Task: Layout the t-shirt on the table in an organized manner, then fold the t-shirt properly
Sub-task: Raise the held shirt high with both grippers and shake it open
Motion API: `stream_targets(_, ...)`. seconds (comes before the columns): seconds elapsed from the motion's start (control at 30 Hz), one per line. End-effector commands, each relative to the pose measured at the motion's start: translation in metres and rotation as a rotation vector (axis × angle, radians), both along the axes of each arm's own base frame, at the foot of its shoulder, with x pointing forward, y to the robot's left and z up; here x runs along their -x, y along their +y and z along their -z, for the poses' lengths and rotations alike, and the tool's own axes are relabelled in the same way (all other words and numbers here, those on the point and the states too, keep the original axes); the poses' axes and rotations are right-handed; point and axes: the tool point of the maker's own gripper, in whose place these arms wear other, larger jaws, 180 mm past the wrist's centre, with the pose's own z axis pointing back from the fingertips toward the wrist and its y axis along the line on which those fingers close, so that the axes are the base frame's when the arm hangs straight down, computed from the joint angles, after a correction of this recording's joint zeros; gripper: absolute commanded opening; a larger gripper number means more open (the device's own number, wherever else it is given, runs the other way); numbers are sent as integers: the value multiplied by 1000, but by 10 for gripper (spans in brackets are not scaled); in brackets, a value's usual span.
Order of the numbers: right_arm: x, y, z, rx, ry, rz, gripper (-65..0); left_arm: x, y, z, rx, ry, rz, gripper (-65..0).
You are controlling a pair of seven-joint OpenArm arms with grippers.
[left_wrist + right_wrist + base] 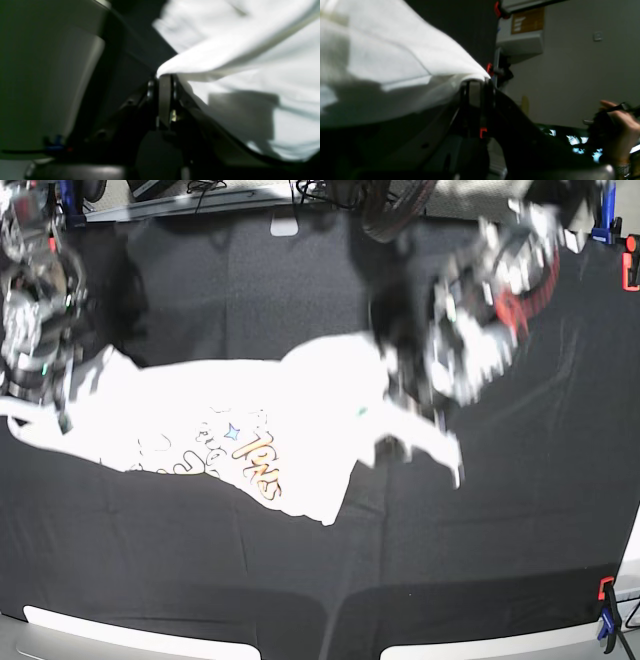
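White cotton, the t-shirt (pixel 300 405) lies stretched across the middle of the black tabletop (pixel 480 520), running from about nine o'clock toward three o'clock in the base view. Its print faces up, orange lettering and a small blue star among outlined shapes, and one lower corner droops toward six o'clock. My left hand (pixel 165 77) is clenched on a pinch of the cloth; in its wrist view the fabric fans away from my fingertips toward two o'clock. In the base view that arm is a blur at the shirt's three o'clock end, and the cloth there is smeared too. My right hand (pixel 476 81) is clamped on the opposite end, the fabric spreading from it toward ten o'clock in its own view, with the arm sitting at nine o'clock in the base view. Beyond the shirt, a red clamp (pixel 631 268) grips the tabletop edge at two o'clock. A person's hand (pixel 617 127) shows at four o'clock in the right wrist view.
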Motion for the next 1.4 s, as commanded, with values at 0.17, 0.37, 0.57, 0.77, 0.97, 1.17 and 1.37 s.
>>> stream_targets(0.17,-48,4,-69,-95,-223,-20,-650,-58,4,-95,32,-230,-31,-650)
stream_targets(0.37,-84,9,-117,-162,-376,-66,-650,-101,8,-150,116,-294,-51,-650)
stream_targets(0.57,-112,-39,-149,-188,-458,60,-650,-149,34,-163,62,-292,-131,-650)
stream_targets(0.77,-139,-68,-152,-387,-438,122,-650,-184,67,-179,47,-310,-247,-650)
stream_targets(0.97,-159,-54,-184,-558,-464,41,-650,-200,85,-219,74,-394,-327,-650)
stream_targets(1.17,-172,-29,-219,-654,-482,-88,-650,-205,90,-248,73,-429,-354,-650)
stream_targets(1.37,-180,9,-202,-748,-356,-235,-650,-206,113,-237,31,-377,-436,-650)
